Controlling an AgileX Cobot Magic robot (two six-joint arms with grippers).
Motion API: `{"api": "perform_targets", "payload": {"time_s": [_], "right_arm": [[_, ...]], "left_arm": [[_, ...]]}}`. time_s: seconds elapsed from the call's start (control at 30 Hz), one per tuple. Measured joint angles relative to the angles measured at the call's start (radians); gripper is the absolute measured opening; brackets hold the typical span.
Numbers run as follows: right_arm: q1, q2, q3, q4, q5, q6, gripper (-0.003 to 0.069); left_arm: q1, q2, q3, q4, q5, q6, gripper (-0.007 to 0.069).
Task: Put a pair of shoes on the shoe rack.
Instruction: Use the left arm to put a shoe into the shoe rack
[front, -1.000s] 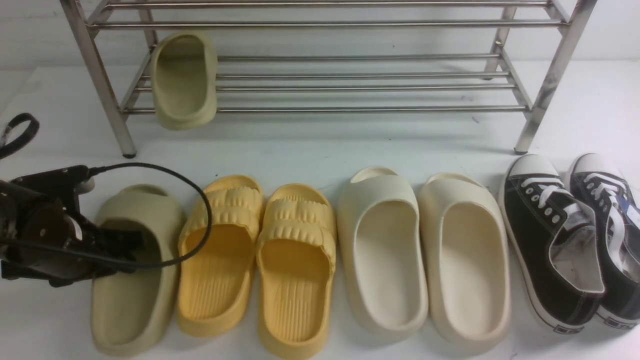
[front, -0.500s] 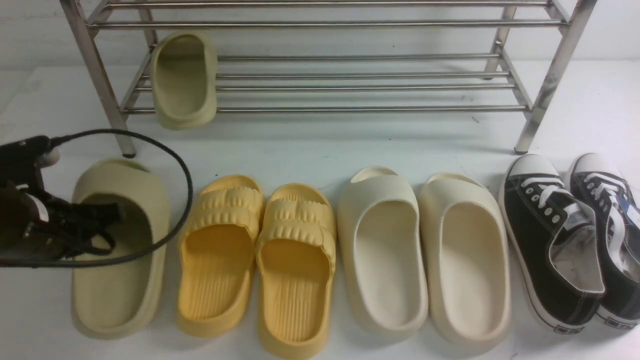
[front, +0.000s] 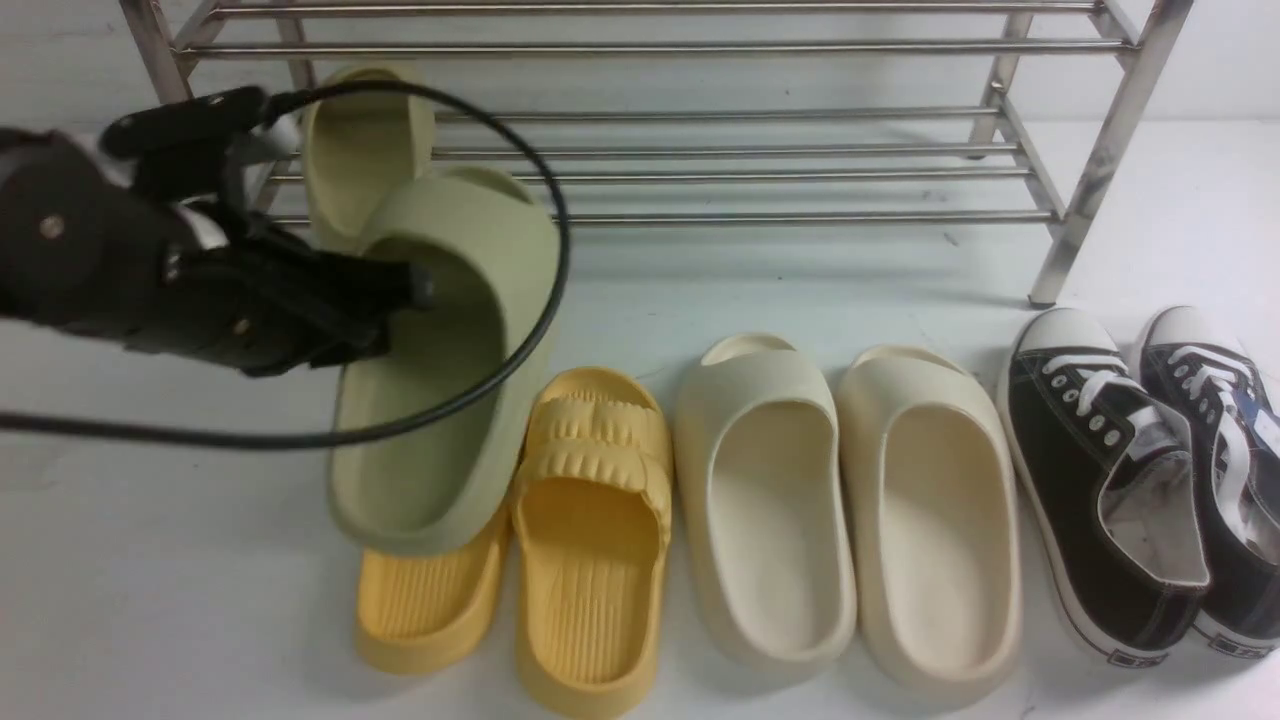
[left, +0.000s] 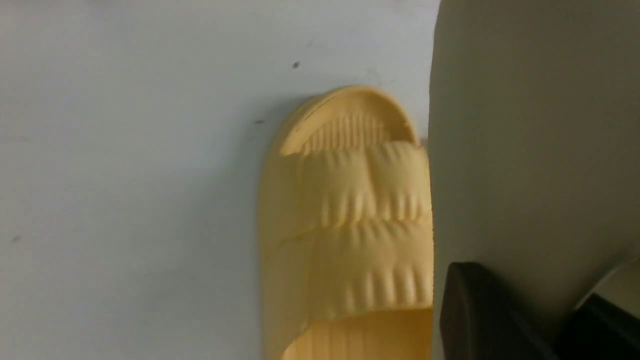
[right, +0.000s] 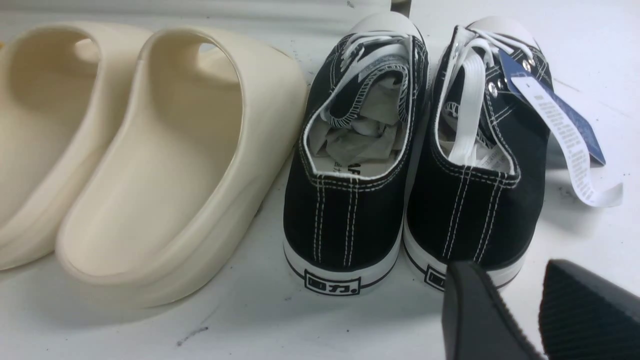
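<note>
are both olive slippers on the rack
No, only the far olive slipper lies on the shoe rack; the near olive slipper hangs in the left tool over a yellow slide.

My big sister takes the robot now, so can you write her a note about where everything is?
The left gripper is shut on one green slipper, held in the air in front of the rack, above a yellow sandal.
The right gripper is open and empty, low by the black sneakers.
Done: the other green slipper rests on the rack's bottom shelf, left end.
Left: set the held slipper beside it, then let go.
</note>
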Motion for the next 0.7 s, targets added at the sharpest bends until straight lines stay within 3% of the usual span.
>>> {"api": "perform_targets", "payload": {"time_s": [0.33, 0.5, 0.7], "right_arm": [[0.000, 0.000, 0.000, -0.001, 0.000, 0.000, 0.0239], [0.000, 0.000, 0.000, 0.000, 0.000, 0.000, 0.0239], [0.000, 0.000, 0.000, 0.000, 0.000, 0.000, 0.0239]], "left_arm": [[-0.003, 0.369, -0.401, 0.049, -0.013, -0.093, 0.0099], [-0.003, 0.483, -0.528, 0.200, -0.032, -0.216, 0.0099], [0.000, 0.517, -0.539, 0.345, -0.119, -0.384, 0.0097]]}}
